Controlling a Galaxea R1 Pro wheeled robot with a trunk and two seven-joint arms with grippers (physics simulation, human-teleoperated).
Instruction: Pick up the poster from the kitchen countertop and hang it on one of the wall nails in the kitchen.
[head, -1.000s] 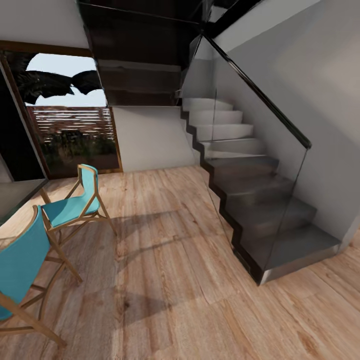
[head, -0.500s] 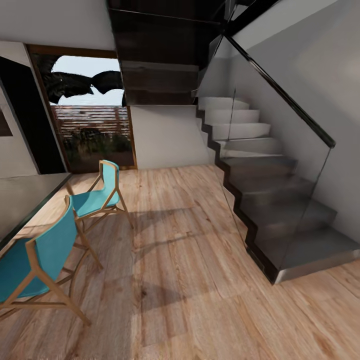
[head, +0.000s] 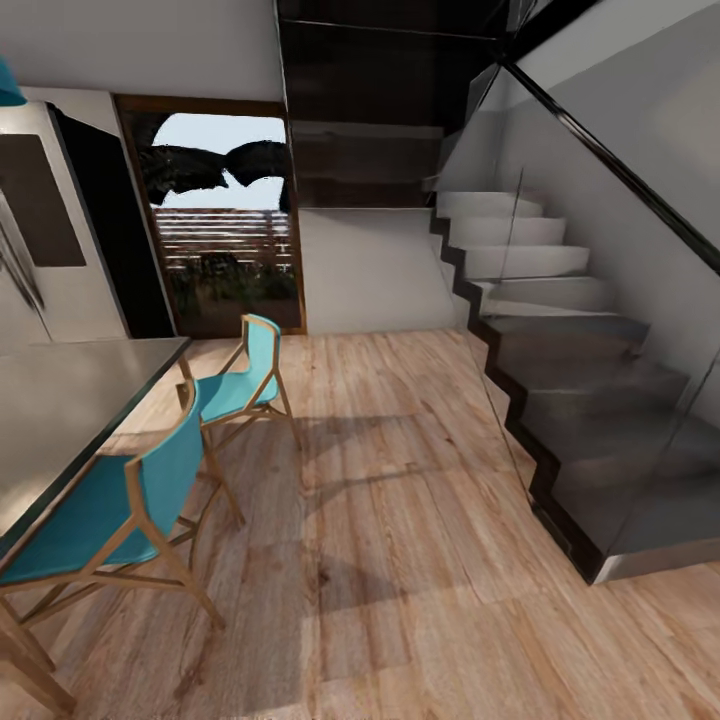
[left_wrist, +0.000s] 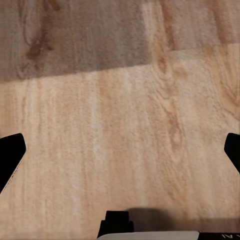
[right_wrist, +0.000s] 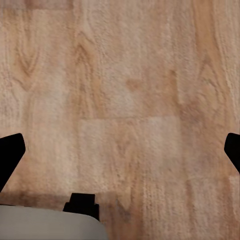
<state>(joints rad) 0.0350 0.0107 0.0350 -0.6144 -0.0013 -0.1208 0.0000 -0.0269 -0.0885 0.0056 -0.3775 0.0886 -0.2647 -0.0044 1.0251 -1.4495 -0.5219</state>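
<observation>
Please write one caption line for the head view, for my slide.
Robot in transit: wood floor, two turquoise chairs beside a grey table, glass-railed staircase.

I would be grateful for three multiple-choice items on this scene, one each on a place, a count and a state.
1. Where is the staircase in the head view?
A. on the right
B. on the left
C. behind the chairs

2. How many turquoise chairs stand beside the table?
A. one
B. two
C. four

3. How do the left gripper and the right gripper stand?
A. both shut on a poster
B. one open, one shut
C. both open and empty

Answers: 1 A, the steps rise along the right wall. 2 B, a near chair and a far chair show. 3 C, in each wrist view the fingertips sit far apart over bare wooden floor.
</observation>
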